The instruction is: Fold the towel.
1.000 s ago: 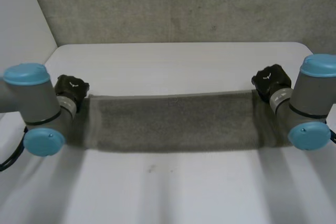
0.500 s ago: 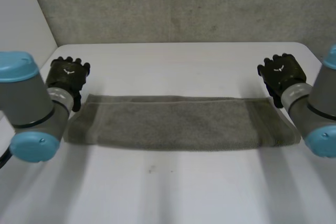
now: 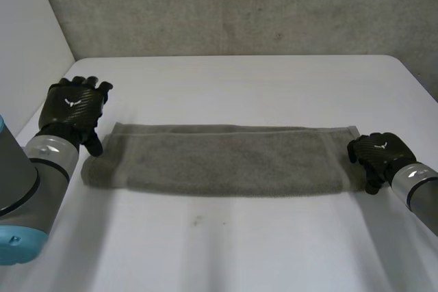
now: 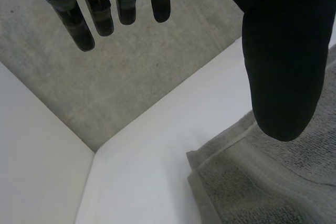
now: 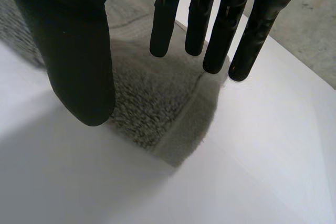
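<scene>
Towel [image 3: 226, 158] laid flat as a long, narrow band across the middle of the white counter [image 3: 239, 80], its long edges running side to side; judged already folded once lengthwise, with a fold of short end onto short end as the likely next step. At left, the left hand [image 3: 72, 111] stands over the towel's left short end by the far corner, fingers [image 4: 84, 24] straight and apart from the thumb [image 4: 283, 66], holding nothing; whether the thumb touches the cloth cannot be told. To do the step well, each hand should pinch all layers at a corner of one short end, lift that end just clear of the counter, carry it level along the band, and lay hem on hem so that the corners meet. At right, the right hand [image 3: 376, 155] hangs over the right short end near its front corner, fingers partly bent and apart from the thumb, empty. Open room: bare counter lies in front of and behind the towel along its whole length. A white side panel [image 3: 31, 46] rises close beside the left hand and a grey wall [image 3: 239, 5] bounds the far edge, so sweeps are better kept inward, over the towel.
</scene>
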